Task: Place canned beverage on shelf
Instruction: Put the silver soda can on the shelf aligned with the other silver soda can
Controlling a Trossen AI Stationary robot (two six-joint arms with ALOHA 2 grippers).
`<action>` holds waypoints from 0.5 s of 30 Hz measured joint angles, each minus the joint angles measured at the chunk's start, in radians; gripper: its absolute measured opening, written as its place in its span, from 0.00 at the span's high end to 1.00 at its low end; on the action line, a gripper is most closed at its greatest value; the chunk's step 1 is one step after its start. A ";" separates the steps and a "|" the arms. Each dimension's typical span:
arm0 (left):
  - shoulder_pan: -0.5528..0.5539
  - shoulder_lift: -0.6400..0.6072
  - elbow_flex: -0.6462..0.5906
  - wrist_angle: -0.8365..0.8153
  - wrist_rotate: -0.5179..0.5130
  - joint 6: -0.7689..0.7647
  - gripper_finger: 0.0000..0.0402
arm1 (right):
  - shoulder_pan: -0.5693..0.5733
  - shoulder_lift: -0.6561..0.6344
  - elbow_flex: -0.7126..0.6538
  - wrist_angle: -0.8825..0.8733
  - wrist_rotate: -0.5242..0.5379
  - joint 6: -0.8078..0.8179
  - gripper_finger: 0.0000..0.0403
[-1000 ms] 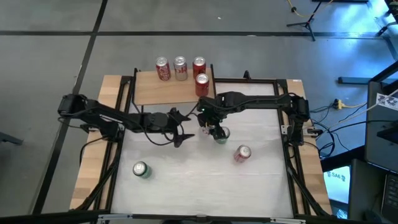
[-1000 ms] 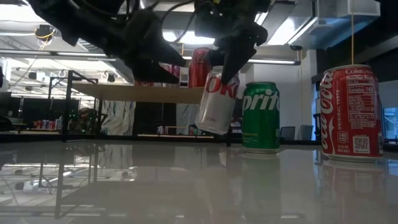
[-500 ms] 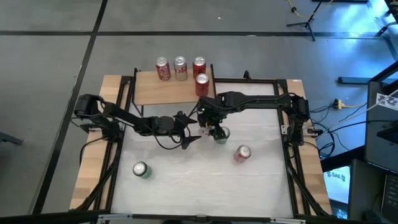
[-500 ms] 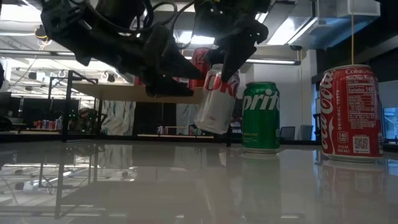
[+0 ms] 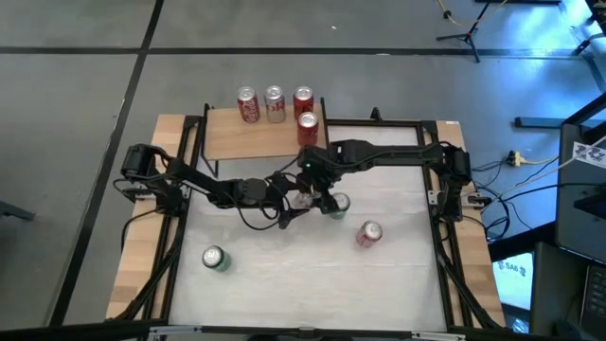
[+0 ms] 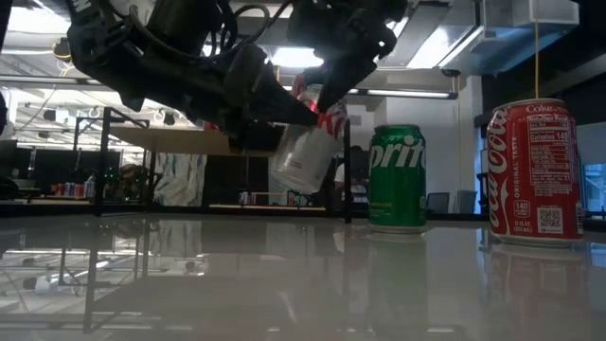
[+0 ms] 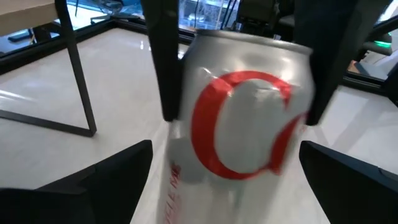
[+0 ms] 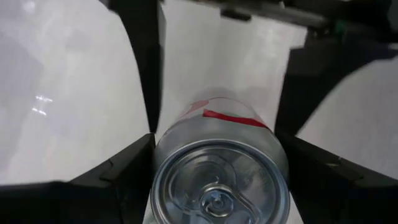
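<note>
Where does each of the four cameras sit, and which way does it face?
High: overhead, straight down; both arms, shelf.
Low: table height, level across; both arms overhead, silver can tilted.
Left wrist: on left arm, facing the can between its open fingers.
Right wrist: on right arm, down onto the can top; right end effector grips it.
Shared: all four show this can.

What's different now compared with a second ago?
The left gripper has reached across to the silver can that the right gripper holds tilted in the air; its open fingers now flank it. The can swung a little toward the left arm. The other cans did not move.
</note>
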 joint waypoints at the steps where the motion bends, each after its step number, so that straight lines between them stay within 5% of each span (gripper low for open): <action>1: 0.000 0.000 0.000 0.000 0.000 0.000 0.02 | 0.000 0.000 0.000 0.008 -0.014 0.002 0.27; 15: 0.000 0.000 0.000 0.003 0.006 0.000 0.07 | 0.000 0.000 0.000 0.084 -0.043 0.017 0.27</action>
